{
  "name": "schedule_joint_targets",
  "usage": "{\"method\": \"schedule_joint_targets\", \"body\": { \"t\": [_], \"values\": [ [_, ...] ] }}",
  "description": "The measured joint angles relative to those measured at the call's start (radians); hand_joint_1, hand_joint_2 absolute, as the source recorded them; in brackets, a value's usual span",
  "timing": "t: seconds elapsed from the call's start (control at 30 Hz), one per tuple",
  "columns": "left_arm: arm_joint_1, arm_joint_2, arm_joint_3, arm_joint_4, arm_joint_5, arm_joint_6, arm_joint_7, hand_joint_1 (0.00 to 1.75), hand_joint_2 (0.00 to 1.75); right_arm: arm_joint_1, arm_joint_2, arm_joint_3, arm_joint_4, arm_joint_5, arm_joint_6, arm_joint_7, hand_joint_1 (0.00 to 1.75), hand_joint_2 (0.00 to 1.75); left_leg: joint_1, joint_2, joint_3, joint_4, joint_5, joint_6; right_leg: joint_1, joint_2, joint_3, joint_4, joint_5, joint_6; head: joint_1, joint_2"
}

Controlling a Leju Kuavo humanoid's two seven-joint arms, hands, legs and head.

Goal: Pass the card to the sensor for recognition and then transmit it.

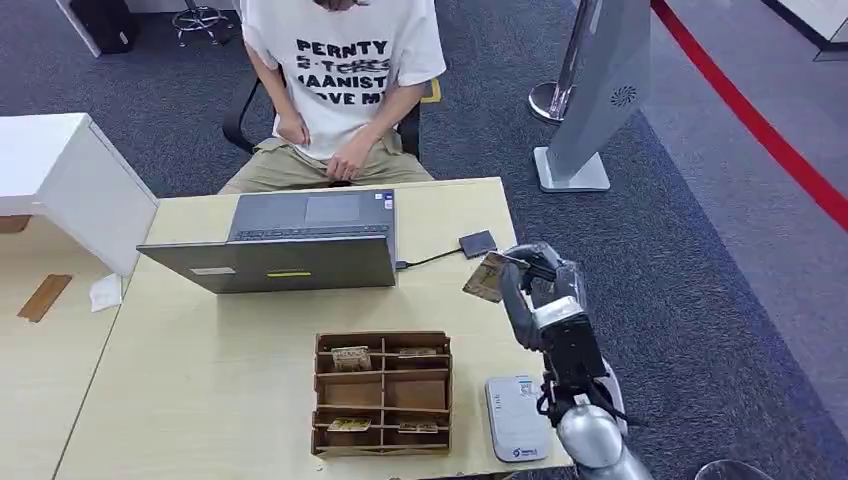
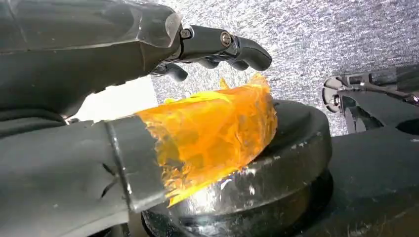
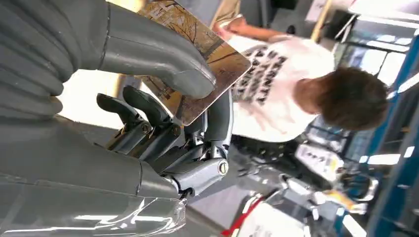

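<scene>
My right hand point(image 1: 533, 288) is raised above the table's right edge and pinches a brown patterned card point(image 1: 486, 277) between thumb and fingers. The card tilts toward the small dark sensor point(image 1: 478, 243), which lies flat on the table just beyond it, wired to the laptop point(image 1: 300, 245). In the right wrist view the card point(image 3: 207, 54) sits under the thick grey thumb of my right hand point(image 3: 128, 148), with dark fingers behind it. My left hand point(image 2: 99, 54) hangs over grey carpet and holds nothing; its fingers point(image 2: 222, 42) stand apart from the thumb, which is wrapped in orange tape.
A person in a white printed T-shirt point(image 1: 345, 70) sits behind the table, hands in lap. A wooden divided box point(image 1: 382, 392) with a few cards stands at the front middle. Beside it lies a white device point(image 1: 515, 415). A grey stand point(image 1: 590, 110) rises on the carpet at the right.
</scene>
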Motion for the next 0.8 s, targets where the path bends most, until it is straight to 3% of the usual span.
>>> {"method": "schedule_joint_targets", "body": {
  "t": [0.37,0.6,0.8],
  "values": [
    [0.0,0.0,0.028,0.0,0.022,0.006,0.0,0.0,0.0,0.144,-0.057,-0.085,0.007,0.042,0.062,0.056,1.75,1.75,0.0,0.0,0.0,0.0,0.0,0.0,0.0,0.0,0.0,0.0,0.0,0.0,0.0,0.0],
    [0.0,0.0,0.04,0.0,0.027,0.007,0.0,0.0,0.0,0.166,-0.121,-0.088,0.055,0.112,0.145,0.131,1.75,1.75,0.0,0.0,0.0,0.0,0.0,0.0,0.0,0.0,0.0,0.0,0.0,0.0,0.0,0.0],
    [0.0,0.001,0.041,0.0,0.026,0.006,0.002,0.0,0.0,0.164,-0.174,-0.074,0.105,0.153,0.173,0.175,1.75,1.75,0.0,0.0,0.0,0.0,0.0,0.0,0.0,0.0,0.0,0.0,0.0,0.0,0.0,0.0]
  ]
}}
